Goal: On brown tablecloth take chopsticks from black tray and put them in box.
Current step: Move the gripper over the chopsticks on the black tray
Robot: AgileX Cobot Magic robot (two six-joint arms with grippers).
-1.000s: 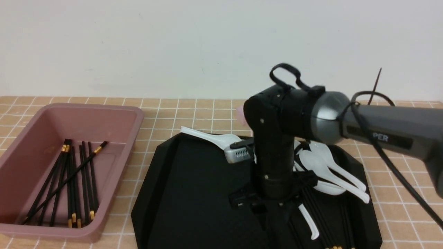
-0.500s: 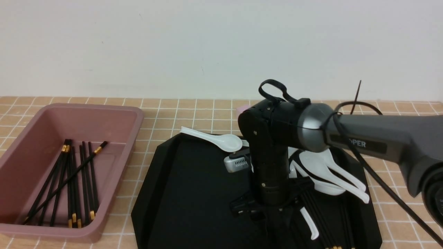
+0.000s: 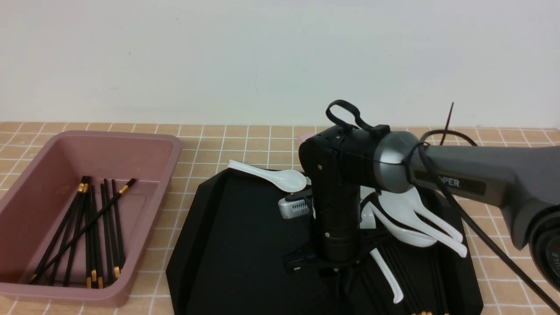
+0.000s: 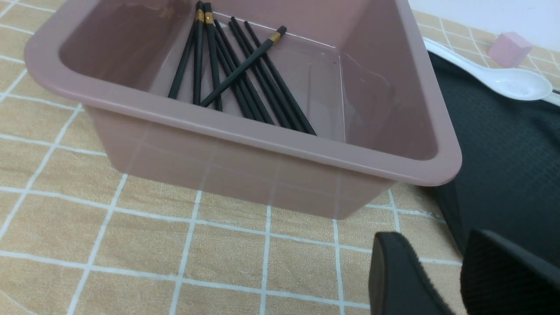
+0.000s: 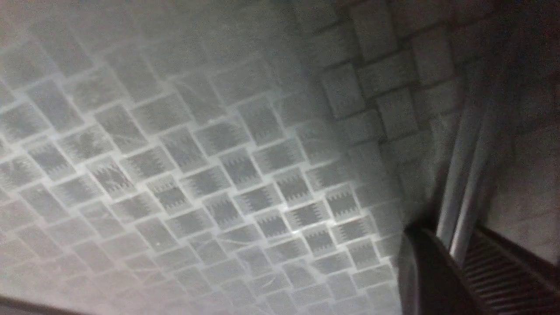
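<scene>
My right tool [image 5: 455,245] is down on the black tray [image 3: 245,236] near the counter's front edge. Its fingers are clamped on chopsticks [image 5: 459,197] beside the white soup spoons [image 3: 407,210]. My left tool [image 4: 437,238] hangs slightly apart and empty over the tablecloth [image 4: 131,227], by the pink box [image 3: 175,148] at the counter's left edge, where other chopsticks [image 3: 87,227] lie.
</scene>
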